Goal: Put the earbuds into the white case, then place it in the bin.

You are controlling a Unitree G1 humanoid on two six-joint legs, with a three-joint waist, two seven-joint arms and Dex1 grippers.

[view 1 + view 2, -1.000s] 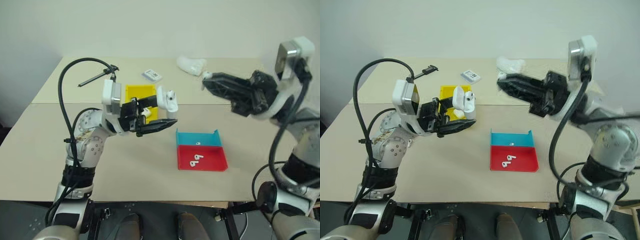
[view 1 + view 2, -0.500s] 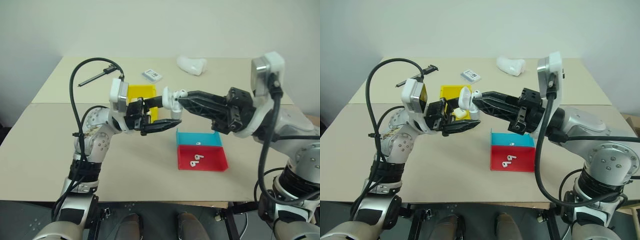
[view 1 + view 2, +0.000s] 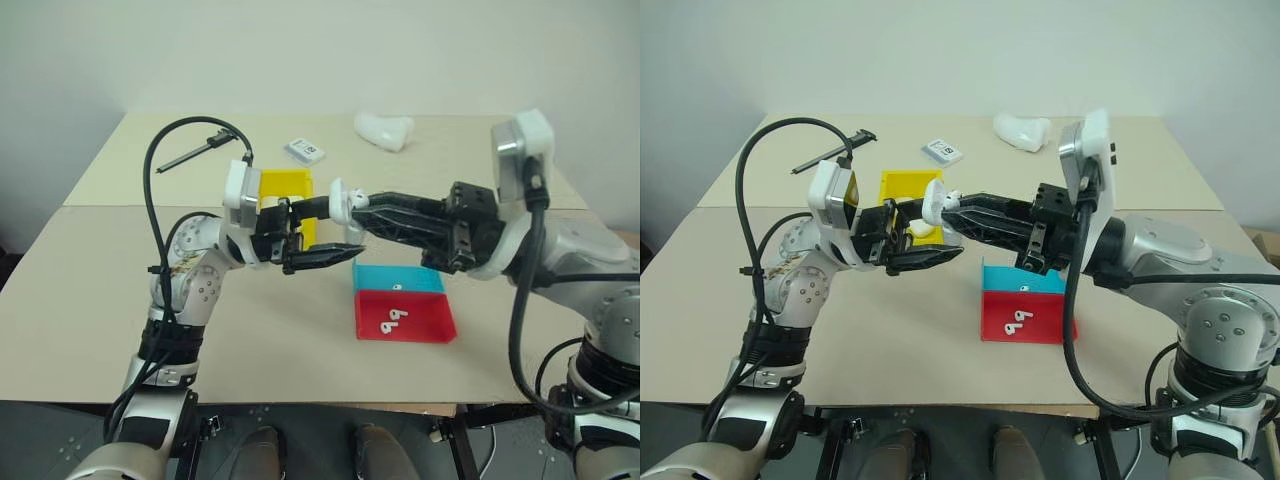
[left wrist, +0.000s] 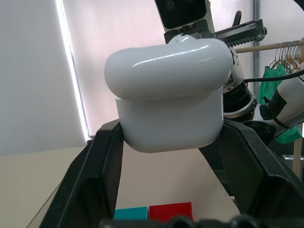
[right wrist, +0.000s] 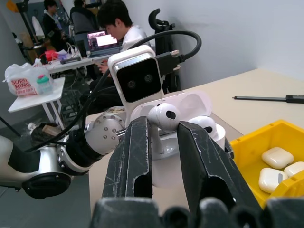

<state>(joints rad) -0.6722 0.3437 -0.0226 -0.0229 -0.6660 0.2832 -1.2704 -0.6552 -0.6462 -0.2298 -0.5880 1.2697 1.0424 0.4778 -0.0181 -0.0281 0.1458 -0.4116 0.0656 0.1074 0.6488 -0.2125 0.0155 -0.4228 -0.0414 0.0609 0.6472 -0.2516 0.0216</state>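
White case (image 4: 168,92) — held above the table (image 3: 120,300), clamped between the two black fingers of the left gripper (image 3: 335,232); lid flipped open, and in the right wrist view one earbud already sits in its well. Earbud (image 5: 163,117) — pinched by its rounded head between the closed fingers of the right gripper (image 5: 164,137), its stem hanging free, right at the mouth of the open case; whether it touches the case cannot be told. Yellow bin (image 3: 283,186) — on the table just behind the left gripper, open-topped; the right wrist view shows at least three closed white cases (image 5: 277,157) lying inside. Teal tray (image 3: 397,278) — on the table below the right gripper, holding one small white earbud (image 3: 396,286). Red tray (image 3: 404,316) — set flush against the near edge of the teal one, holding two loose earbuds (image 3: 392,320) lying side by side. Other items on the far part of the table: a flat white-and-grey card box (image 3: 304,150), a lumpy white object (image 3: 383,130) and a slim black tool (image 3: 195,152) — all well apart from the trays.
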